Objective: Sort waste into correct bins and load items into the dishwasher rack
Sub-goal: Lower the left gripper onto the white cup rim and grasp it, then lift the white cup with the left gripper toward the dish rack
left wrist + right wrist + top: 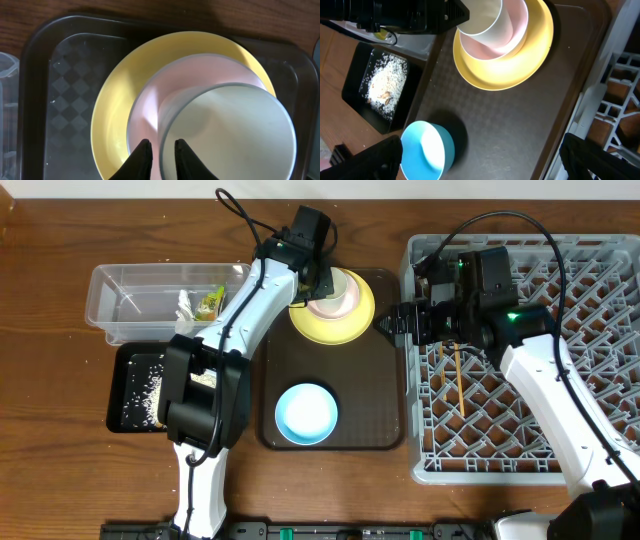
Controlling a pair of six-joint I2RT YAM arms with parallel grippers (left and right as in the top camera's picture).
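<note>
Pinching the white cup [230, 135] rim, left end effector [159, 146] nearly closed; cup inside pink bowl [145, 107] on yellow plate [112, 110]. Right end effector [388, 325] spread wide, empty, over brown tray [370, 410] beside dishwasher rack [416, 420].

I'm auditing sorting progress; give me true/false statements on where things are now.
The chopsticks lie in the dishwasher rack. True.
The light blue bowl sits in the rack. False: on the brown tray.
The rice scraps are in the black tray. True.
The snack wrapper lies on the yellow plate. False: in the clear tub.
The right hand is shut. False: fingers wide apart.
The left hand straddles the white cup rim. True.
</note>
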